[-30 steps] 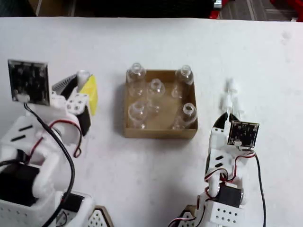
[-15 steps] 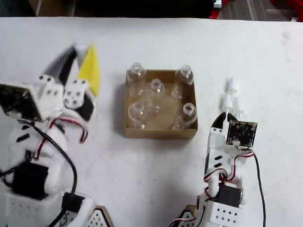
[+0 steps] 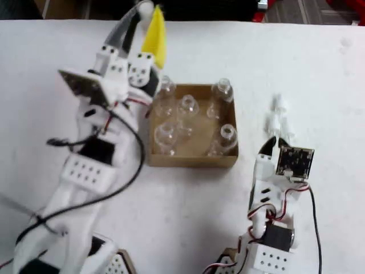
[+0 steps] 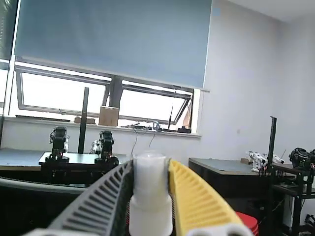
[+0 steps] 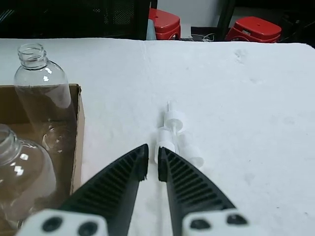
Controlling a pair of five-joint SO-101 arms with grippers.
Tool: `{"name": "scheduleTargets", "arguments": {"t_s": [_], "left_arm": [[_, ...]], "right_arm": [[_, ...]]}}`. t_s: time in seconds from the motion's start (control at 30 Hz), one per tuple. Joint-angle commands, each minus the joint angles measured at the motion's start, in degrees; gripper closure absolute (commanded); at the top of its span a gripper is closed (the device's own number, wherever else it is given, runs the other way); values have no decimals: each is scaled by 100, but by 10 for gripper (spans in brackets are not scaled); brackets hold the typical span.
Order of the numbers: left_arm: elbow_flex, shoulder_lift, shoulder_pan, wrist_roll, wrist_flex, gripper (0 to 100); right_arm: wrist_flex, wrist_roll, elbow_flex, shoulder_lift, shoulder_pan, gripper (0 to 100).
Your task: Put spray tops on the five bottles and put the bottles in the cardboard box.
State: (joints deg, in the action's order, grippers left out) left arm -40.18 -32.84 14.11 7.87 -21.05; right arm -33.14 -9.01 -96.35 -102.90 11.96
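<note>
The cardboard box [image 3: 194,159] stands mid-table with several clear open-necked bottles [image 3: 187,106] upright inside. My left gripper [image 3: 145,14] is raised over the table's far edge, just left of the box, shut on a white spray top [image 4: 150,189] between its grey and yellow fingers. My right gripper [image 3: 268,146] rests low to the right of the box, its black fingers [image 5: 128,172] shut with nothing between them. Loose white spray tops [image 5: 170,132] lie just beyond its tips. The right wrist view shows the box wall [image 5: 78,118] and two bottles [image 5: 42,83].
The left arm's body and cables [image 3: 97,154] stretch across the table left of the box. Bare white table [image 3: 319,85] lies to the right and behind the loose spray tops [image 3: 279,114]. Red stools [image 5: 165,22] stand past the far edge.
My left arm has lifted and swung from the table's left side toward the far edge beside the box, carrying the spray top. The right arm stayed almost still.
</note>
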Motion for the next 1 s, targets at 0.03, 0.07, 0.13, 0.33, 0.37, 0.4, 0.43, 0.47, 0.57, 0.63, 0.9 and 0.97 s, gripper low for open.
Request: {"name": "scheduleTargets", "arguments": {"t_s": [0.03, 0.07, 0.13, 0.33, 0.37, 0.4, 0.43, 0.47, 0.57, 0.63, 0.9, 0.97], "left_arm": [[396, 1086, 75, 9, -1125, 976], [519, 1314, 75, 9, -1160, 976], [791, 1780, 66, 9, -1204, 976], [1037, 2352, 66, 9, -1204, 976], [1029, 2352, 40, 9, -1204, 976], [1029, 2352, -40, 9, -1204, 976], [1029, 2352, -84, 9, -1204, 976], [1029, 2360, -119, 9, -1204, 976], [1029, 2360, -207, 35, -1204, 976], [1029, 2343, -207, 35, -1204, 976], [897, 2044, -171, 18, -1187, 976], [914, 2158, -207, 9, -1196, 976]], "right_arm": [[22, -26, -53, -4, 40, 978], [22, -26, -53, -4, 40, 978], [31, -26, -53, -4, 40, 978], [92, -26, -53, -4, 40, 978], [92, -26, -53, -4, 40, 978], [92, -26, -53, -4, 40, 978], [92, -26, -53, -4, 40, 978], [92, -26, -53, -4, 40, 978], [92, -26, -53, -4, 31, 978], [92, -26, -53, -4, 31, 978], [84, -26, -53, -4, 13, 978], [84, -26, -53, -4, 13, 978]]}}
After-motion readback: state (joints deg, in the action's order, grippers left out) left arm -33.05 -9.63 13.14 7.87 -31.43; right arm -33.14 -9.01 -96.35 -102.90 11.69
